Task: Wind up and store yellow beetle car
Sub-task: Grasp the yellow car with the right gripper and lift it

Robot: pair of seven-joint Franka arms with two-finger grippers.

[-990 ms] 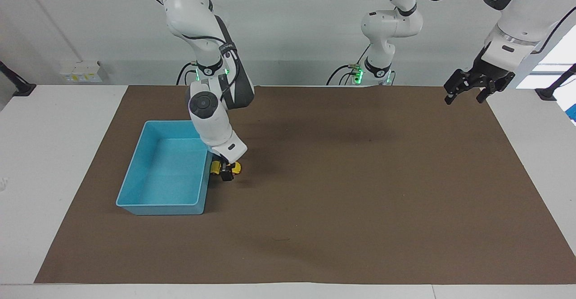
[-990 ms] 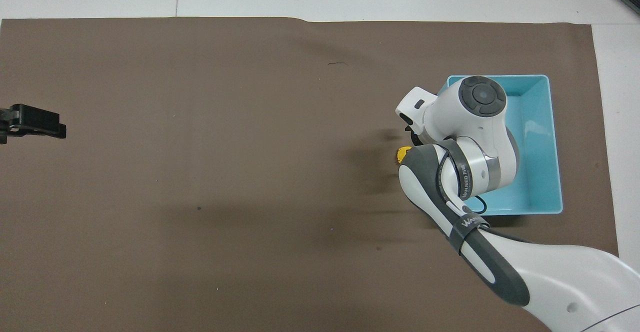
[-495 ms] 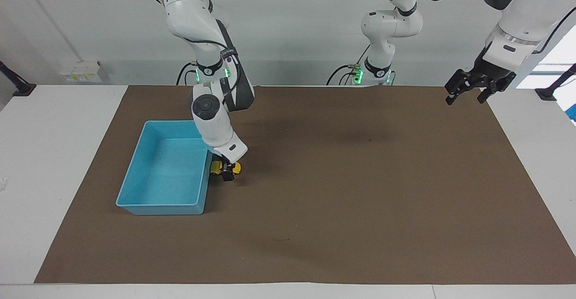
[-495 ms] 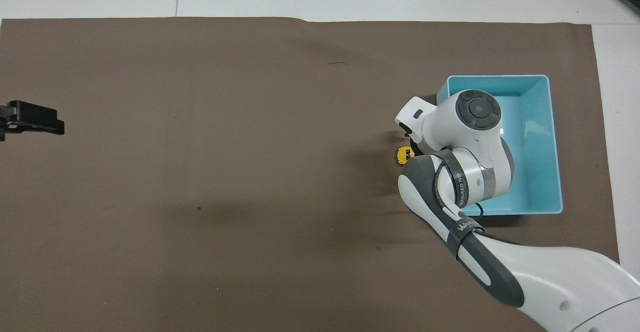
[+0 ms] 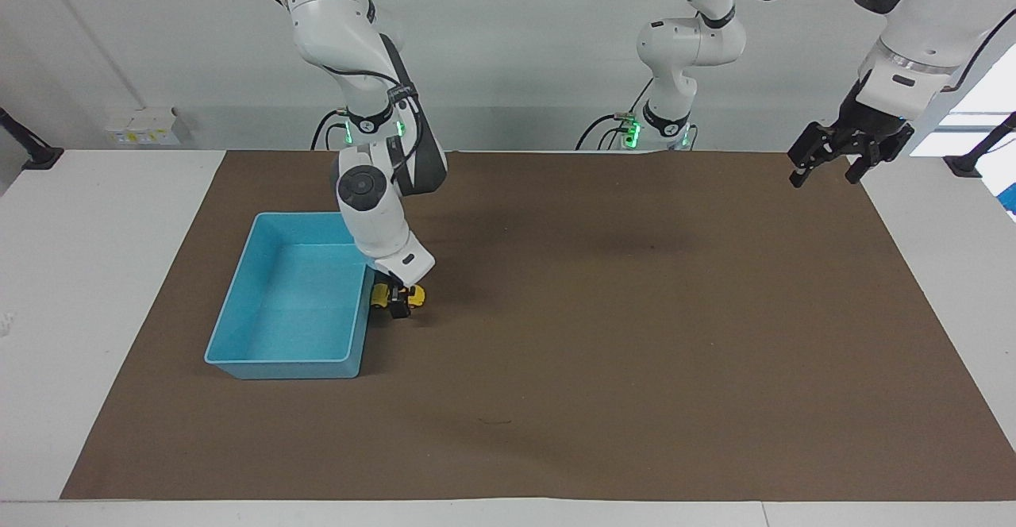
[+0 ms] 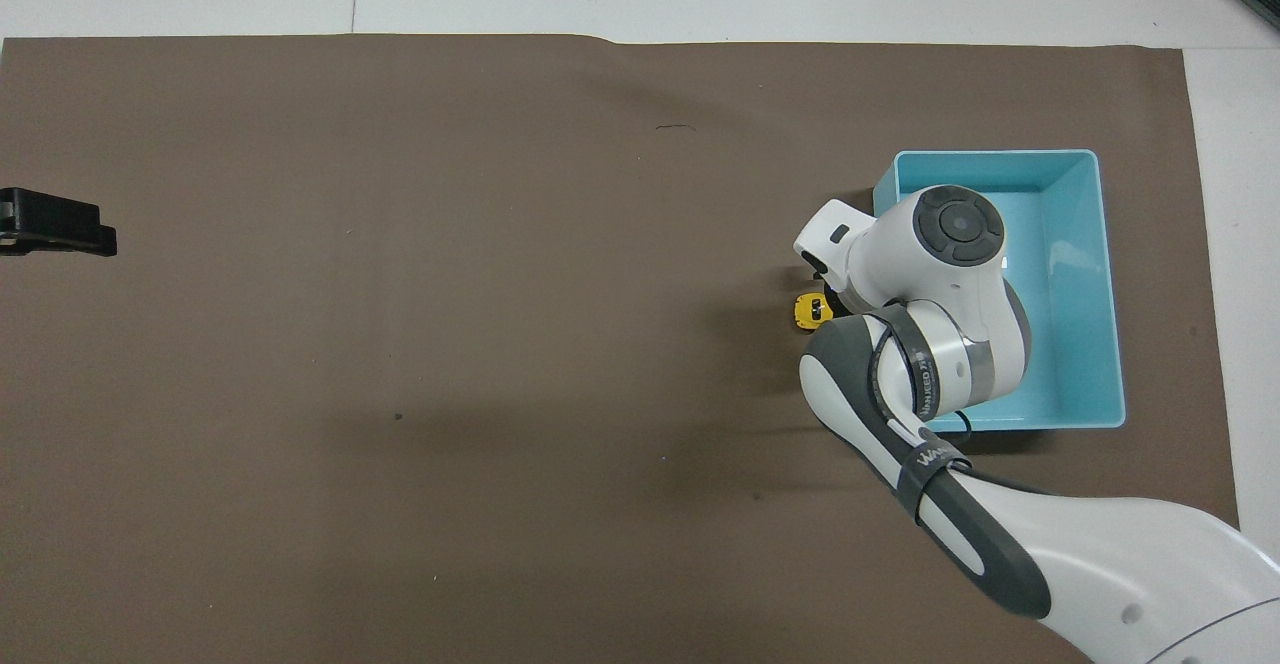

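The car (image 5: pixel 397 296) sits on the surface between the right jaws' (image 5: pixel 399 302) spread fingers; left jaws (image 5: pixel 829 163) hang spread, waiting.

In the overhead view the right arm's wrist covers most of the yellow beetle car (image 6: pixel 806 310) and the right gripper (image 5: pixel 399 305), so whether its fingers (image 5: pixel 400 310) touch the car is hard to say. The same arm hides part of the blue bin (image 6: pixel 1078 274). The left gripper (image 6: pixel 52 225) is cut off there by the picture's edge.

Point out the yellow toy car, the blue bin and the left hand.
yellow toy car (image 5: pixel 382 296): facing view, on the yellow body at the bin end.
blue bin (image 5: pixel 238 307): facing view, on its long outer rim.
left hand (image 5: pixel 821 168): facing view, midway between the fingertips.
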